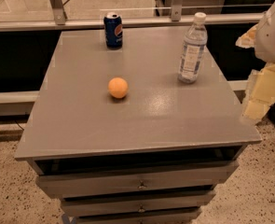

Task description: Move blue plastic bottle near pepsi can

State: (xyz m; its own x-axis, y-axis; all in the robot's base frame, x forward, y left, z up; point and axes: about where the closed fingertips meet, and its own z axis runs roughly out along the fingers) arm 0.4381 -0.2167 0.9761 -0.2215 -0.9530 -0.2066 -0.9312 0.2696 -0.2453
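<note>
Where the grey cabinet (174, 120) faces the camera, its stacked drawers (137, 183) sit nearest, each with a small metal pull at the middle, above a speckled floor (6, 199). On the flat top, an orange ball (118, 87) rests left of centre, apart from everything else. Off the cabinet's right edge, roughly level with the ball in depth, the gripper (260, 90) shows as pale yellowish blocks below a white rounded arm housing (273, 31). It hangs beside the top rather than over it, and it is spread wide open. Further back on the right side stands the blue plastic bottle (192, 48), upright, white cap on, a pale label around its middle. It is near the right edge and is the object closest to the gripper. The pepsi can (113, 30) stands upright at the back edge, left of centre, well apart from the bottle. Behind the cabinet runs a pale rail (141, 21).
</note>
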